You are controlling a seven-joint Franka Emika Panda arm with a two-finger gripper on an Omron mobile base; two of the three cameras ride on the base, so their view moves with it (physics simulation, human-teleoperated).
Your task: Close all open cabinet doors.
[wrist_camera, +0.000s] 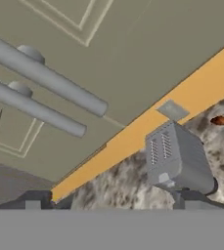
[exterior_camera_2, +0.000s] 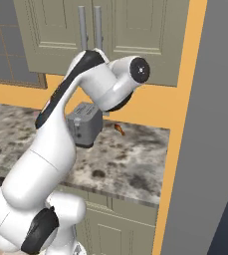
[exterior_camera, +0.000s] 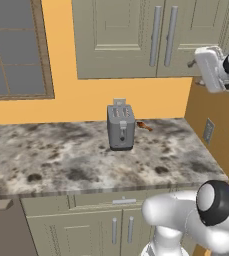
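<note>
No readable text, no labels or nos. — cabinet doors [exterior_camera: 136, 35], toaster [exterior_camera: 121, 126], counter [exterior_camera: 61, 160] all blank

We see a speckled stone counter [exterior_camera: 61, 160] running under the wall cupboards. A grey toaster [exterior_camera: 121, 127] stands upright on it, toward the back. Just beside the toaster, at about 2 o'clock from it in the left base view, a small orange-brown item [exterior_camera: 144, 125] lies on the stone.
</note>
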